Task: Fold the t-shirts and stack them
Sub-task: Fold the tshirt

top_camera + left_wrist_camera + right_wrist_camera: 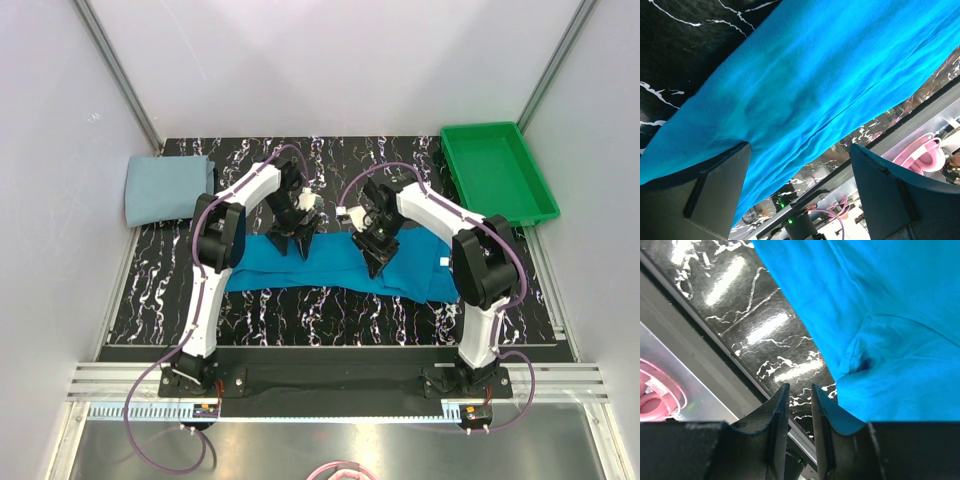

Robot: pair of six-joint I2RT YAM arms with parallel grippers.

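While the teal t-shirt [340, 268] lay across the worktop [300, 312], the left hand [300, 250] hung released above it, the right hand [377, 268] narrowly parted, empty; the grey-blue t-shirt [168, 188] sat at 10 o'clock.

From above, the teal shirt [330, 270] is partly covered by the left gripper [301, 246] and right gripper [377, 262], and its left end is hidden behind the left arm [218, 238]. In both wrist views it is cut off by the picture edges.

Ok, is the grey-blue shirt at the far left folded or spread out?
Folded: the pale grey-blue t-shirt lies as a compact, flat rectangle with straight edges and no sleeves sticking out.
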